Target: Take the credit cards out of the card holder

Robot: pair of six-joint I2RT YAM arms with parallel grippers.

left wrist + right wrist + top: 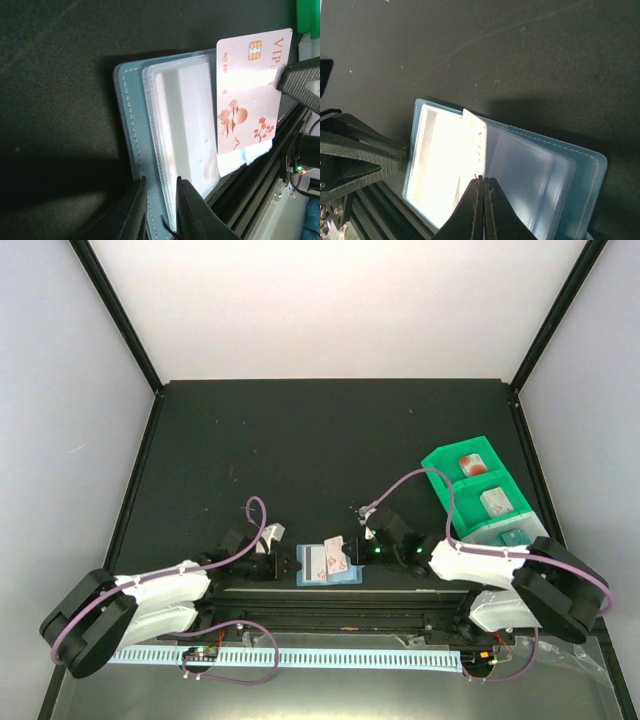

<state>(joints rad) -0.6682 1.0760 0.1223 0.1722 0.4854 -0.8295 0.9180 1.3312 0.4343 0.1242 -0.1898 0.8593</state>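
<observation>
Glare washes out the number on the credit card [247, 95]; we lose the card holder [132, 115] edge behind the left gripper [161, 190]

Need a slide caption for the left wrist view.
The left tool is open at the edge of the open blue wallet; the right tool grips a white card raised from it.

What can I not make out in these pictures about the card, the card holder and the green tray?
Left wrist view: glare washes out part of the number on the credit card.
Right wrist view: the right gripper holds that card edge-on, hiding its face. Glare whitens the left sleeves of the card holder, so the cards inside cannot be counted.
Top view: the contents of the green tray are too small to identify.
</observation>
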